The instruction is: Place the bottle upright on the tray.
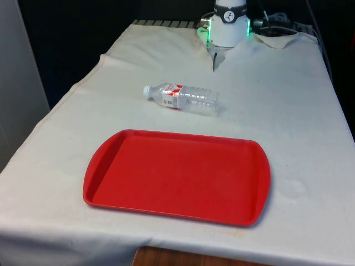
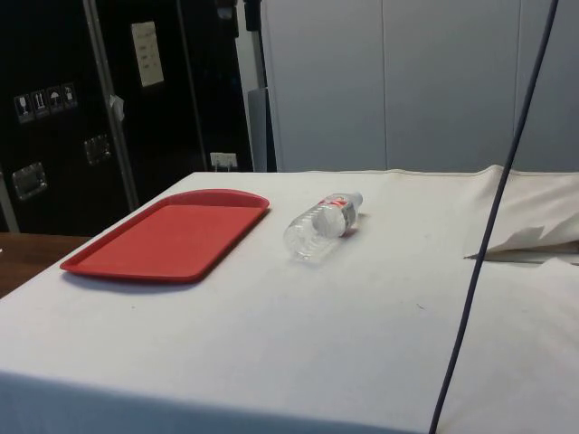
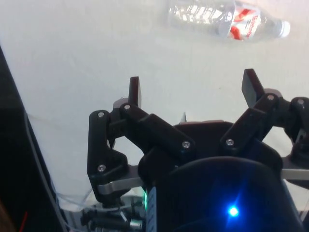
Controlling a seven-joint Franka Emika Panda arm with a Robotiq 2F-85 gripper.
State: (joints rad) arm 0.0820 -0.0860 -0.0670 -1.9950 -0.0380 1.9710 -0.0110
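Observation:
A clear plastic bottle (image 1: 182, 98) with a red and white label and a white cap lies on its side on the white cloth, cap towards the front view's left. It rests beyond the red tray (image 1: 177, 176), apart from it. The side view shows the bottle (image 2: 322, 225) lying beside the tray (image 2: 170, 235). My gripper (image 3: 192, 89) hangs well back from the bottle (image 3: 227, 18), open, with nothing between its fingers (image 3: 134, 91). The arm's base (image 1: 227, 25) stands at the table's far end.
A dark cable (image 2: 493, 226) hangs across the side view near the cloth's folded edge. More cables (image 1: 280, 25) lie at the far end on the front view's right. The tray holds nothing.

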